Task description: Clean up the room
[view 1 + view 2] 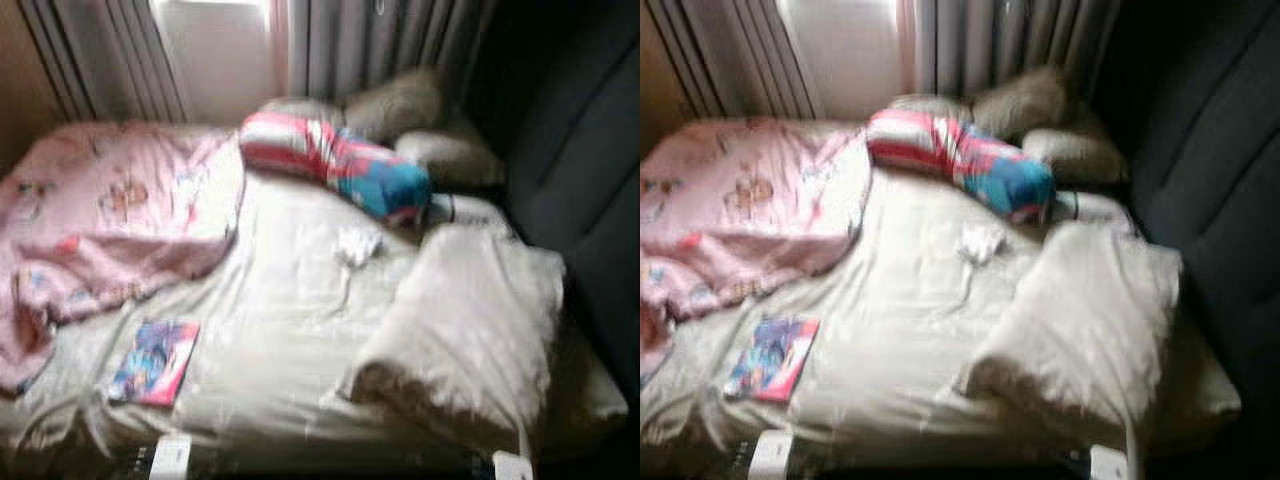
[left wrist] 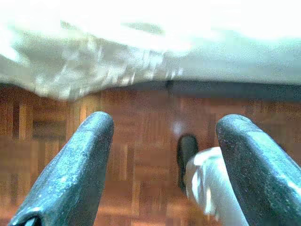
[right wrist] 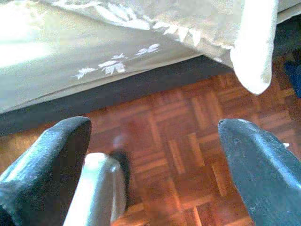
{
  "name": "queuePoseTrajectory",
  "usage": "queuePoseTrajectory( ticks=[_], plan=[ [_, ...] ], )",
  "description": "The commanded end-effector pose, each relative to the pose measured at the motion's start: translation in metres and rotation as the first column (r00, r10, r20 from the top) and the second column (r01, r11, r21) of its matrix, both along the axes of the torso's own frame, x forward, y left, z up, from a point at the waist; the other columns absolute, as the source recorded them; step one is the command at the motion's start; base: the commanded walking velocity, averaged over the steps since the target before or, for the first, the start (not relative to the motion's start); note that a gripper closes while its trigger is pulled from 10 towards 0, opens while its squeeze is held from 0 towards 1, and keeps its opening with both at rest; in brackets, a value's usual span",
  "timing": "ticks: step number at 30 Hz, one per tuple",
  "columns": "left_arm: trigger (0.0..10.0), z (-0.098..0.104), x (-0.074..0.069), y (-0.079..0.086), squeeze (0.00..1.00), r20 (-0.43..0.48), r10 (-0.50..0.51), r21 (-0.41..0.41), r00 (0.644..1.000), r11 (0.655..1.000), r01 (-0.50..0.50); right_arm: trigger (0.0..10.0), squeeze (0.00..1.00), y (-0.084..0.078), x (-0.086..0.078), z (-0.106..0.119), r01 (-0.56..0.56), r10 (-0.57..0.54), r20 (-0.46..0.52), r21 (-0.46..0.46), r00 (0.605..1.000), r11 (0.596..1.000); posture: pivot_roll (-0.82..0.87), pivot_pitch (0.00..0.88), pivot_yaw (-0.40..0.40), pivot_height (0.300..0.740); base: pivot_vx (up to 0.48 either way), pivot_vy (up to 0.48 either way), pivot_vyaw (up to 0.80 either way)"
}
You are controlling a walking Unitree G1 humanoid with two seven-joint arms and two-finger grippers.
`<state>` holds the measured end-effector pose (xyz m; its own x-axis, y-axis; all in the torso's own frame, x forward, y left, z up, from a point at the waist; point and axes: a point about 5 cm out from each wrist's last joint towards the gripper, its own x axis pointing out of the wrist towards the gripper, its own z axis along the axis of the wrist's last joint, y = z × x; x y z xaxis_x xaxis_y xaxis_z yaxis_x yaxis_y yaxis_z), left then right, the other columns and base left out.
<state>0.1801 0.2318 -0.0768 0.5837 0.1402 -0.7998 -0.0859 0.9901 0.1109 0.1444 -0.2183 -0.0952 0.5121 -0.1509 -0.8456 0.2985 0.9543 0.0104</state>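
Both arms hang low beside the bed (image 1: 290,330): the left gripper (image 2: 164,160) and right gripper (image 3: 155,160) point at the parquet floor (image 3: 188,155) with jaws released and nothing between them. On the bed, a magazine (image 1: 155,362) lies near the foot edge, a crumpled white tissue (image 1: 356,245) sits mid-mattress below the striped bundle (image 1: 335,160), and the pink blanket (image 1: 105,215) is bunched toward the curtain (image 1: 380,45) side. Risk: blurred head views may spoil any reach, and the overhanging sheet could snag a rising finger.
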Motion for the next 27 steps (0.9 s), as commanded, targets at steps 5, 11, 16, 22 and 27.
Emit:
queuePoseTrajectory(
  ticks=[5,11,16,22,27],
  plan=[
    [10.0,-0.004,-0.004,-0.006,0.0,-0.017,-0.003,-0.009,1.0,1.0,0.003,10.0,0.0,-0.003,-0.004,-0.001,0.005,-0.005,-0.01,-0.015,1.0,1.0,0.03,0.013,-0.031,0.74,0.158,0.0,0.0],
    [10.0,-0.004,-0.004,-0.006,0.0,-0.018,-0.006,-0.009,1.0,1.0,0.006,10.0,0.0,-0.003,-0.005,-0.001,0.005,-0.005,-0.008,-0.013,1.0,1.0,0.03,0.012,-0.031,0.74,0.0,0.0,0.0],
    [10.0,-0.003,-0.004,-0.006,0.0,-0.017,-0.016,-0.005,1.0,1.0,0.016,10.0,0.0,-0.003,-0.006,-0.001,-0.007,0.007,-0.007,-0.001,1.0,1.0,0.03,0.008,-0.031,0.74,0.0,0.0,0.0],
    [10.0,-0.003,-0.003,-0.006,0.0,-0.018,-0.023,-0.005,1.0,1.0,0.023,10.0,0.0,-0.003,-0.005,-0.001,-0.046,0.045,-0.009,-0.013,0.999,0.999,0.03,0.001,-0.029,0.74,0.0,-0.197,0.0],
    [10.0,-0.003,-0.004,-0.005,0.0,-0.019,-0.028,-0.006,0.999,1.0,0.027,10.0,0.0,0.006,0.0,-0.001,-0.057,0.057,-0.007,-0.002,0.998,0.998,0.03,0.0,-0.027,0.74,0.0,-0.321,0.51]
  ],
)
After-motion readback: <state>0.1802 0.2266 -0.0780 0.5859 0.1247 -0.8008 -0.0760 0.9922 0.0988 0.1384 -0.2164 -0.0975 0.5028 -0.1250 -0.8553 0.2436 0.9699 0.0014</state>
